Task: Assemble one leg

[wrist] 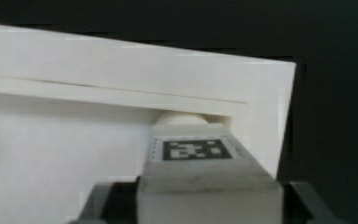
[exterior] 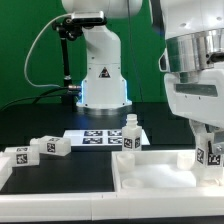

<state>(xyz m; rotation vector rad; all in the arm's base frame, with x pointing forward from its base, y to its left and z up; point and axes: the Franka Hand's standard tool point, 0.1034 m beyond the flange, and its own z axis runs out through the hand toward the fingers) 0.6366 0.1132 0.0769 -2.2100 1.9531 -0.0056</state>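
Closest in the exterior view, my gripper [exterior: 210, 150] is clamped on a leg [exterior: 212, 156], upright over the square top [exterior: 150, 172]. I count four legs, one top. Wrist view: leg pinched, tip at the top's edge. Insertion step, I judge; next, let go, re-grip and screw down.

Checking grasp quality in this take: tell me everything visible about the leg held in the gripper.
The leg is a short white block-like peg, plastic-looking, with black-and-white square tags on at least two faces and a rounded stub at its far end. It stands upright, clamped between the fingers of the gripper, over the white square top at the exterior view's right. Whether its lower end touches the top cannot be told.
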